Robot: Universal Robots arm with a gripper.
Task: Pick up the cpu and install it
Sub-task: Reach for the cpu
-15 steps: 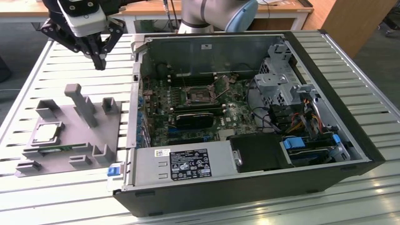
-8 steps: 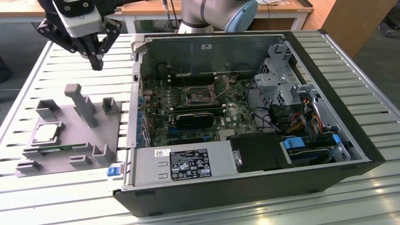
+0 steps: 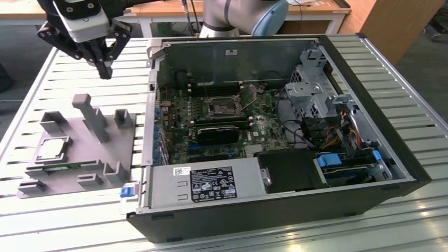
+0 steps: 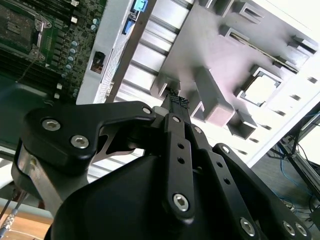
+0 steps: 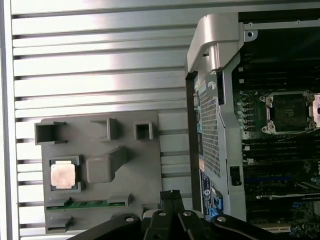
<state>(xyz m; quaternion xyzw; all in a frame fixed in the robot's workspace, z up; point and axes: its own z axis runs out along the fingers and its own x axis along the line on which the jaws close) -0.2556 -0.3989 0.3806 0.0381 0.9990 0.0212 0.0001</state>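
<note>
Gripper (image 5: 171, 196) linkage sits closest to the lens in both wrist views, black bars and bolt heads, with the fingertips pressed together and nothing between them. In the exterior view the gripper (image 3: 105, 72) hangs over the slatted table (image 3: 91, 220), off the far corner of the computer case (image 3: 280, 215) on the exterior view's left, apart from everything below it. cpu (image 3: 52, 149) lies flat, silver top up, in a square pocket of the grey fixture plate (image 3: 77, 131), which is on the table just beside the case's rear panel, exterior view's left. Same cpu (image 5: 63, 175) in the first wrist view is well apart from the fingertips, and in the second wrist view the cpu (image 4: 260, 90) shows as a bright square beyond the fixture's posts. Green memory stick (image 5: 85, 204) sits on edge in a slot next to the cpu pocket, on its side away from the gripper. Inside the case: green motherboard (image 3: 210, 136), and cpu socket (image 3: 225, 107) with a dark square centre, nothing silver in it. Labels: large black label (image 3: 213, 185) on the power supply (image 3: 175, 189) at the case's near wall, a small white sticker (image 3: 229, 51) on the case's far inner wall, and a blue-and-white sticker (image 5: 206, 185) on its perforated rear panel. Print on all three is too small to make out.
</note>
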